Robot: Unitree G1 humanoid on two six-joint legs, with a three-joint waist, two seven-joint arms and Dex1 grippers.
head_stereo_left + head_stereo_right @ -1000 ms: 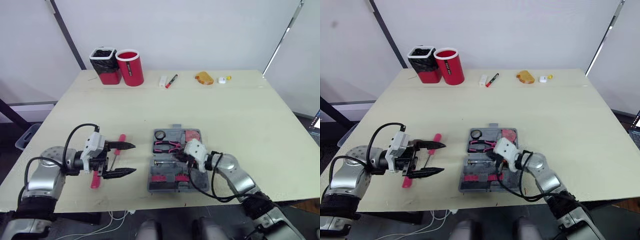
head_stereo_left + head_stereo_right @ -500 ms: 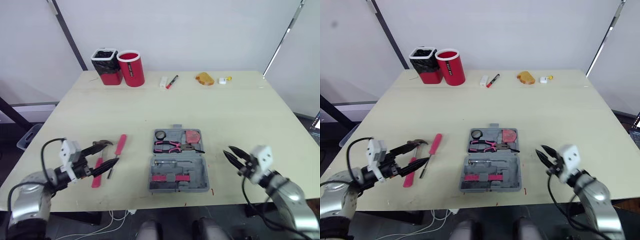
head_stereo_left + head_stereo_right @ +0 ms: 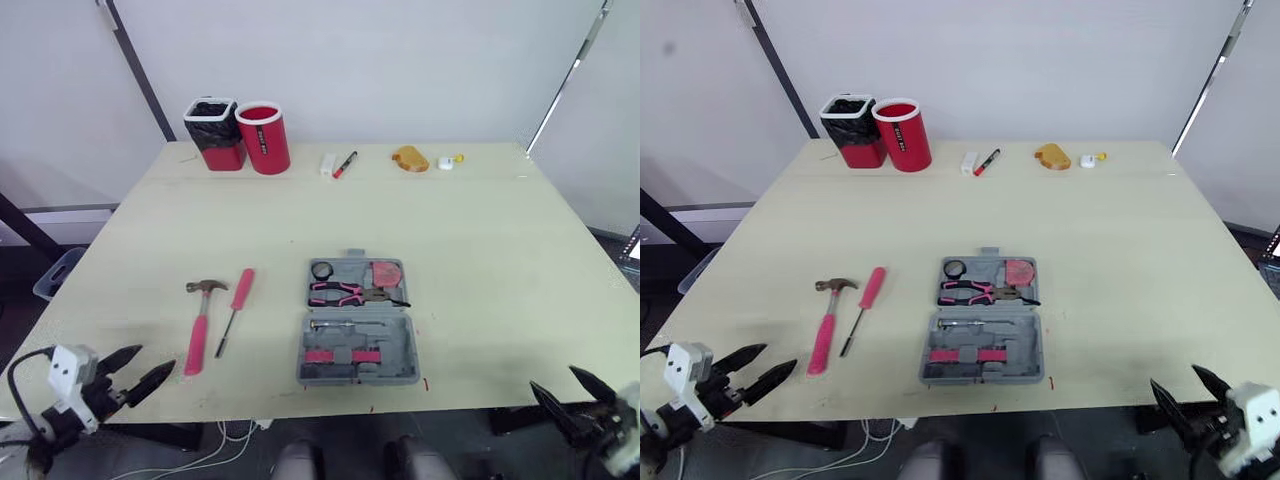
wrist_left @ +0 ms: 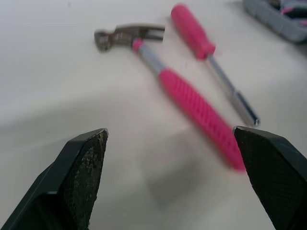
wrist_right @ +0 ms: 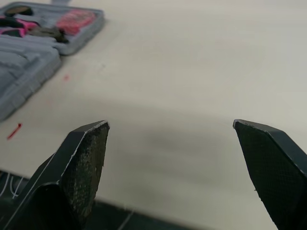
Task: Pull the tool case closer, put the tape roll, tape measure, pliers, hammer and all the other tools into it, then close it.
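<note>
The grey tool case (image 3: 358, 325) lies open near the table's front edge. Its far half holds a black tape roll (image 3: 321, 270), a red tape measure (image 3: 385, 272) and pink-handled pliers (image 3: 345, 292); pink-marked tools sit in the near half. To its left on the table lie a pink-handled hammer (image 3: 200, 325) and a pink screwdriver (image 3: 235, 305). My left gripper (image 3: 130, 370) is open at the front left edge, short of the hammer (image 4: 192, 103) and screwdriver (image 4: 211, 62). Beyond the front right edge my right gripper (image 3: 575, 395) is open and holds nothing, with the case (image 5: 33, 43) off to its side.
At the back of the table (image 3: 480, 230) stand a black-lined red bin (image 3: 213, 130) and a red cup (image 3: 263, 135). A white item (image 3: 326, 163), a red marker (image 3: 343, 162), an orange object (image 3: 408, 157) and a small white piece (image 3: 447, 159) lie along the far edge.
Both arms have drawn back from the middle of the table to its front edge. My right gripper left the case and opened. The left gripper stayed open while backing away from the hammer.
</note>
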